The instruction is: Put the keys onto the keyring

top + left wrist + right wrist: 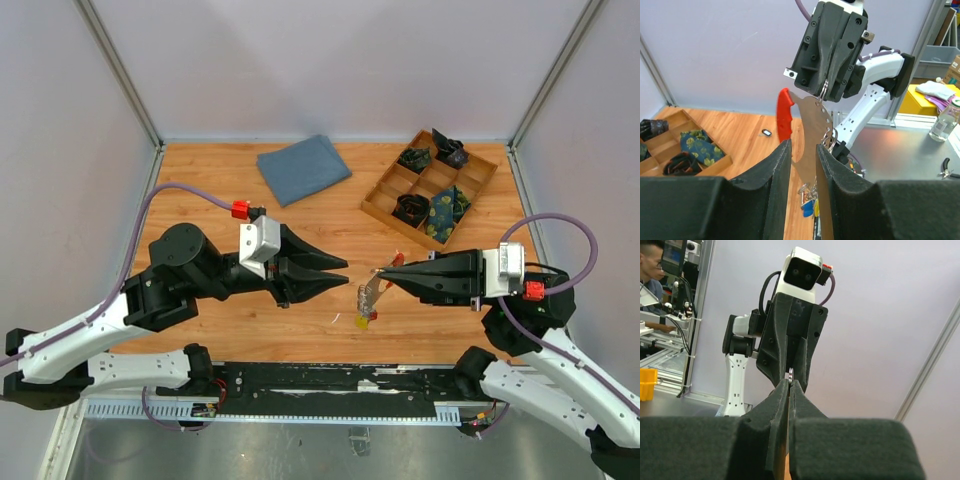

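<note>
- Thin curved plastic keyring (785,116): bright red.
- Flat metal plate (812,132) and small metal ring (824,94): silver-grey.
- Small metal keys (808,199): silver-grey, with blue and yellow ends.
- Folded cloth (303,168): plain slate blue.
- Compartmented wooden tray (478,187): light brown.
- Fabric bundles (447,208): dark, with a green-yellow print.
- Left gripper (346,273) and right gripper (384,272): matte black.

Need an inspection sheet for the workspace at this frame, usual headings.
Surface: wooden table, metal rail along its near edge.
Job's things: keys and red keyring hang in one bunch, off the wood.
Clutter: blue cloth; compartment tray with dark rolled fabric; small tag.
Hands: left hand open, facing the bunch; right hand shut on a silver loop atop it.
Cables: purple cable over the left arm, another over the right; no snag seen.
Surroundings: pale enclosure walls; person and bottle outside.
</note>
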Available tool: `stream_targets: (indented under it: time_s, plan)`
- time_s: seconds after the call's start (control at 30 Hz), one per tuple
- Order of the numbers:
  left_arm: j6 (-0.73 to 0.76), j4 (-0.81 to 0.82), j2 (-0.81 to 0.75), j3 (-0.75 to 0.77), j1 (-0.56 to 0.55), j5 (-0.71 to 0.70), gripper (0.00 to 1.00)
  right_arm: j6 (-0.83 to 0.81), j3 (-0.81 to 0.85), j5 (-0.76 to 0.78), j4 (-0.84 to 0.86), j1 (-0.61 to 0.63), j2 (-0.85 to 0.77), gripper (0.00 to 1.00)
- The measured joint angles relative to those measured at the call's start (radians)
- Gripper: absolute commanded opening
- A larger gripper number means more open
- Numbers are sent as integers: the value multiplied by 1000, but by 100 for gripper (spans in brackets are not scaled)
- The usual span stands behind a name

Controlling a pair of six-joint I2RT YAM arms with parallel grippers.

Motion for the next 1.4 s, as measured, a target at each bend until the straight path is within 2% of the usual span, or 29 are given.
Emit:
stream_targets:
  time_s: [0.4,0.87,1.23,1.4]
  plan:
    - [-3,120,12,-13,0,21,27,19,0,19,71,40,54,0]
    - [-12,158,56,-13,0,65,20,9,0,24,66,62,59,0]
    - [-24,172,63,-13,0,89,20,-16,0,45,52,75,51,0]
    - [-25,173,65,-13,0,93,26,-25,0,48,50,76,51,0]
